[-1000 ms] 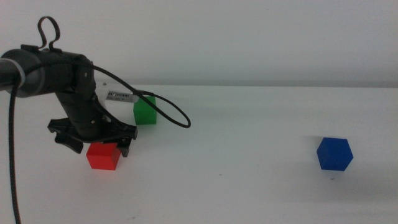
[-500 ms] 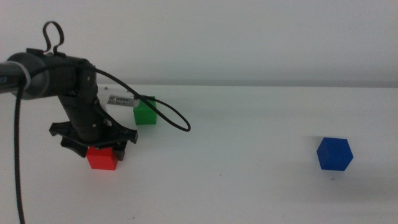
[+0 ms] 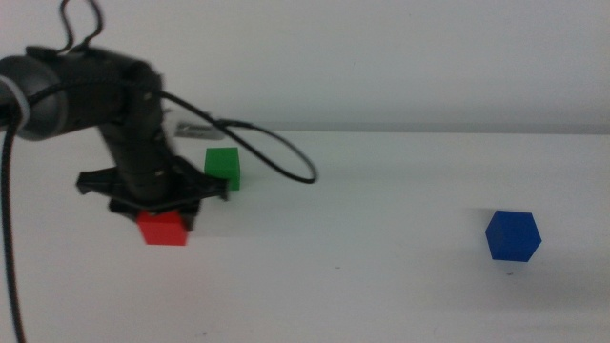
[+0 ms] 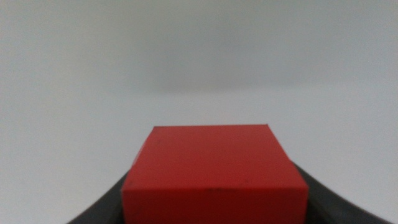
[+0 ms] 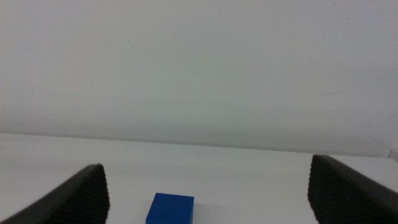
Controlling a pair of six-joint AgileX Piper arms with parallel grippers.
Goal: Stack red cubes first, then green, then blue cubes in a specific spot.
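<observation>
The left pincer held the red cube near the bench's left edge; a shallow grip might let it slip in transit.

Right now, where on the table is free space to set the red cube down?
Widest bare tabletop lies between green cube and blue cube. It is crowded at the left, where the left gripper holds the red cube.

White table, plain top. Green cube sits toward back left, blue cube way off on right side, well apart. That's about it.
</observation>
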